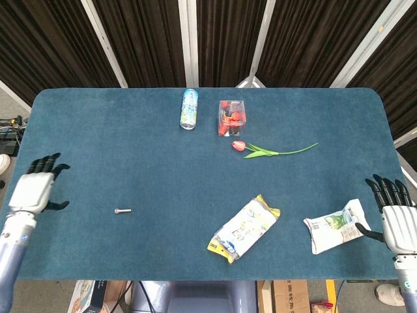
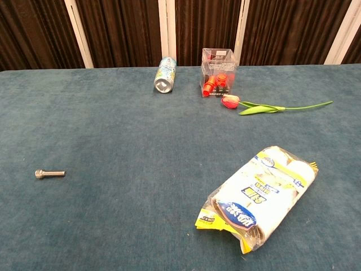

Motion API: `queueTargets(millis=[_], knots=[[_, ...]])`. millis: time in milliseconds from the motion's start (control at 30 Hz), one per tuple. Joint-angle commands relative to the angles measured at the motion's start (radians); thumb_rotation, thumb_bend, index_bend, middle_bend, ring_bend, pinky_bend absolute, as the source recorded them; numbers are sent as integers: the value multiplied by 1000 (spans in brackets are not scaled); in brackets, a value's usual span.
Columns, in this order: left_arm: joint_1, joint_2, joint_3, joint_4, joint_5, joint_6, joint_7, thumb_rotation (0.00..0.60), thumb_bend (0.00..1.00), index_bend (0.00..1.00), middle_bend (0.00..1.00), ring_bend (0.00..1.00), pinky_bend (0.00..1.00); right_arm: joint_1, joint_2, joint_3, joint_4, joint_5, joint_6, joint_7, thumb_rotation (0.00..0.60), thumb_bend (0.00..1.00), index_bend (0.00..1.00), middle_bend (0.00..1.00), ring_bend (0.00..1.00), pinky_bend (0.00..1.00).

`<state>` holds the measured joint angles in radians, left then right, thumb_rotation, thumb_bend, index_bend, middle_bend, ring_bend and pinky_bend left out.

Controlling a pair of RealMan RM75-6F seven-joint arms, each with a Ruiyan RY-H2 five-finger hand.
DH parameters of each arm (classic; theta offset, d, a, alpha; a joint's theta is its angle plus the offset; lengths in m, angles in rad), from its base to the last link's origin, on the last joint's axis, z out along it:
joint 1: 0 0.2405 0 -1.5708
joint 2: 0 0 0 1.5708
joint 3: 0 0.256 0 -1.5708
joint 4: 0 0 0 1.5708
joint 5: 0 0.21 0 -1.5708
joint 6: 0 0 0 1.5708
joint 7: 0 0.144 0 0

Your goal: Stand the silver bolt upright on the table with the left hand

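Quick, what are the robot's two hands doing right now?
Left hand: open, holding nothing.
Right hand: open, holding nothing.

The left hand [image 1: 36, 189] sits at the left edge of the head view, a little below mid-height, fingers apart and pointing up and away with nothing in them, its grey forearm running down to the lower left corner. The right hand [image 1: 397, 218] shows at the lower right edge (also empty), fingers spread upward and thumb out to the side. The chest view shows neither hand.
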<state>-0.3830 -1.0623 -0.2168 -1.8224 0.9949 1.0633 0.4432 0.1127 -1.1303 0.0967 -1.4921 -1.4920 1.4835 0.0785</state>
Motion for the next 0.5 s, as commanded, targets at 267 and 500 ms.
queueTargets(millis=[267,500], knots=[[-165,-104,29,-99,-247,-12,232,600,311,311,0,0,0,-2,-2,1,-8,5,0,-12,600,104,139,96,86,0],[-186,-248,63,-84,-276,111,301,600,320,339,0,0,0,-1,-3,3,-8,11,-4,-13,600,104,139,96,85,0]])
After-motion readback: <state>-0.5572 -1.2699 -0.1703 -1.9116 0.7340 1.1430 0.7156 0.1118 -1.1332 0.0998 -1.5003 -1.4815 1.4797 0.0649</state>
